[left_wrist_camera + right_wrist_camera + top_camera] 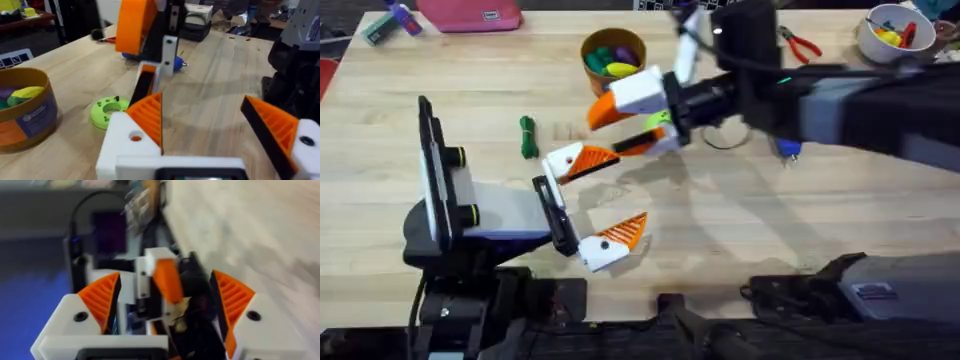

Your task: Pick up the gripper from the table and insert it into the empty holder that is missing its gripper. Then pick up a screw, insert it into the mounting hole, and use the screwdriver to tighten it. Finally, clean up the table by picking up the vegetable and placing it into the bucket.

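Your right pincer (622,125), spread wide and empty, hangs just beside the gripper (592,158), which looks seated in the holder (560,160) on the wide-open, empty left pincer (598,200), long axis pointing toward the right arm.
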